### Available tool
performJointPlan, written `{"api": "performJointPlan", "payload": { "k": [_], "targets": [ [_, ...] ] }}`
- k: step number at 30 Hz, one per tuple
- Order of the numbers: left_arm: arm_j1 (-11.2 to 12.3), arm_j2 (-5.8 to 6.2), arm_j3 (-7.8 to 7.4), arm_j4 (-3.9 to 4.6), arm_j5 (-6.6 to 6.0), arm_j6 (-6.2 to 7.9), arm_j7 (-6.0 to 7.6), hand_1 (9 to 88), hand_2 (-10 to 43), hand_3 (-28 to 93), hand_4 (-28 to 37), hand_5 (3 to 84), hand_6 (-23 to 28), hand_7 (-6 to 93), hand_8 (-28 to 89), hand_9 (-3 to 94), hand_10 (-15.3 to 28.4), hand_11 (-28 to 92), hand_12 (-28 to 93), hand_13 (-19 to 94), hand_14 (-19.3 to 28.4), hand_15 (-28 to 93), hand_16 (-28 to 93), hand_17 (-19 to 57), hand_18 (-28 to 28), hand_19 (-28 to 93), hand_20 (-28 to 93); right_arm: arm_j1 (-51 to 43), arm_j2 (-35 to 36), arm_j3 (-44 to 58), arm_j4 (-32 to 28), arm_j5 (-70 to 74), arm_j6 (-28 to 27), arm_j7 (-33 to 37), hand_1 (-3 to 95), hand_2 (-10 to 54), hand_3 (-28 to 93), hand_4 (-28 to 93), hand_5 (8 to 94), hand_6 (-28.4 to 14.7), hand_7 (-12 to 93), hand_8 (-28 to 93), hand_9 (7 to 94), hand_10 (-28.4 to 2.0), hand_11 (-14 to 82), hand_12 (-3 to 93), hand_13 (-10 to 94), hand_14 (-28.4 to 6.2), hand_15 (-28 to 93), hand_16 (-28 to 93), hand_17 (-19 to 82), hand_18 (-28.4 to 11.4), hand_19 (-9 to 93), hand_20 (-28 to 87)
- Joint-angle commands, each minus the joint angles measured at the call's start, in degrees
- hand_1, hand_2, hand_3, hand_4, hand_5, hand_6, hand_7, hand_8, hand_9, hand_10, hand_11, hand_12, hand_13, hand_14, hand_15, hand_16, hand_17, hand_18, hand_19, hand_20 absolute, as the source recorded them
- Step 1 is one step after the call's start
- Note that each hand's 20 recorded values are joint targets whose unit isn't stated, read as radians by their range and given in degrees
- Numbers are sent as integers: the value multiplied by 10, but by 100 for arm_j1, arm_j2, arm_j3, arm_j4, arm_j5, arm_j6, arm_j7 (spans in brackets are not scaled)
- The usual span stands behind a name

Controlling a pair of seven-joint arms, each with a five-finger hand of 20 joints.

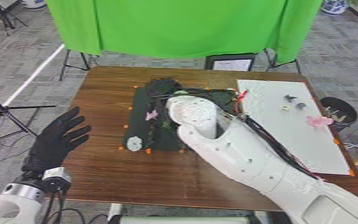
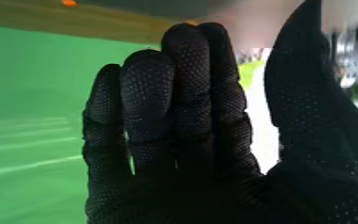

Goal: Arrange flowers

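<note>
My right hand (image 1: pixel 163 86) is over the upper left part of the dark green mat (image 1: pixel 165 142), partly hidden by its own white arm. In the right wrist view, the right hand (image 2: pixel 180 115) has partly curled fingers with the thumb apart, and no held thing can be seen. A pink flower (image 1: pixel 151 115) and a pale grey-white flower (image 1: pixel 135 143) lie at the mat's left side. Another pink flower (image 1: pixel 318 121) rests on the white board (image 1: pixel 286 140). My left hand (image 1: pixel 58 142) is open beyond the table's left edge, away from the flowers.
Small dark pieces (image 1: pixel 290 98) and a yellowish piece (image 1: pixel 285 107) are on the board. A black bin (image 1: pixel 340 107) stands off the table's right edge. Behind the table are a green cloth (image 1: pixel 180 30) and a framed sheet (image 1: pixel 232 64). Brown tabletop (image 1: pixel 100 170) borders the mat.
</note>
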Motion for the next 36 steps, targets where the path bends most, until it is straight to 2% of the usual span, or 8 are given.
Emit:
{"api": "performJointPlan", "payload": {
  "k": [1, 4, 7, 11, 17, 23, 29, 36],
  "targets": [
    [81, -106, -53, 9, 2, -63, -119, 250, -20, 715, -283, 257, 37, 190, -106, 221, 115, 189, 172, 183, 164, 323, -3, -98, 217, 398, 99, -148, 940, 501, -764, 282, 375, 702, 278, -95, 905, -248, 595, 10, 416, -18, 677, -100, 429, 354, 599, -82, 716, 330, 167, -210, 690, 450],
    [134, -130, -99, -3, 3, -61, -125, 250, -19, 715, -283, 257, 37, 189, -106, 221, 115, 189, 173, 183, 163, 322, -3, -98, 217, 398, 99, -431, 1582, 822, -1042, 353, 364, 915, 276, -95, 919, -248, 559, 2, 419, -170, 607, -107, 456, 316, 554, -87, 716, 300, 156, -208, 694, 435],
    [210, -162, -155, -25, 5, -54, -129, 250, -19, 715, -283, 257, 37, 190, -106, 221, 115, 189, 172, 183, 163, 323, -3, -98, 217, 398, 99, -790, 2267, 1151, -1248, 478, 582, 1153, 272, -95, 914, -270, 493, -10, 421, -179, 539, -119, 444, 301, 505, -98, 702, 279, 143, -211, 692, 434],
    [242, -167, -179, -33, 11, -48, -121, 250, -19, 715, -283, 258, 37, 189, -106, 221, 115, 188, 172, 183, 164, 324, -3, -98, 217, 398, 99, -1234, 3177, 1484, -1421, 390, 764, 1319, 237, -95, 899, -282, 337, -50, 390, -169, 357, -148, 377, 265, 391, -124, 695, 191, 124, -214, 689, 427],
    [269, -211, -189, -45, 2, -63, -153, 250, -18, 713, -283, 257, 36, 190, -106, 221, 116, 189, 173, 183, 164, 325, -4, -98, 217, 398, 99, -2361, 3827, 2654, -1642, 661, 785, 1834, 220, -95, 902, -283, 251, -79, 319, -130, 245, -163, 232, 255, 305, -130, 585, 147, 106, -211, 673, 415],
    [310, -272, -209, -72, 11, -48, -132, 250, -18, 714, -283, 257, 36, 191, -106, 221, 115, 189, 173, 183, 163, 323, -4, -98, 217, 398, 99, -3178, 3987, 3489, -1640, 705, 745, 2121, 222, -95, 902, -283, 216, -84, 299, -125, 218, -170, 154, 248, 284, -132, 519, 140, 98, -209, 658, 398],
    [349, -283, -208, -92, 6, -4, -108, 251, -19, 715, -283, 257, 37, 189, -106, 221, 115, 190, 173, 183, 163, 323, -4, -98, 217, 398, 99, -3545, 4048, 3793, -1504, 844, 873, 2144, 231, -95, 906, -283, 199, -72, 288, -121, 265, -173, 134, 236, 319, -124, 509, 152, 99, -209, 656, 392],
    [330, -282, -200, -85, 1, 4, -105, 251, -18, 714, -283, 257, 37, 190, -106, 221, 115, 190, 172, 183, 164, 324, -3, -98, 217, 398, 99, -3498, 4061, 3845, -1282, 1182, 296, 2352, 259, -95, 917, -282, 172, -48, 319, -124, 276, -175, 160, 243, 327, -115, 537, 164, 104, -207, 654, 389]
  ]
}}
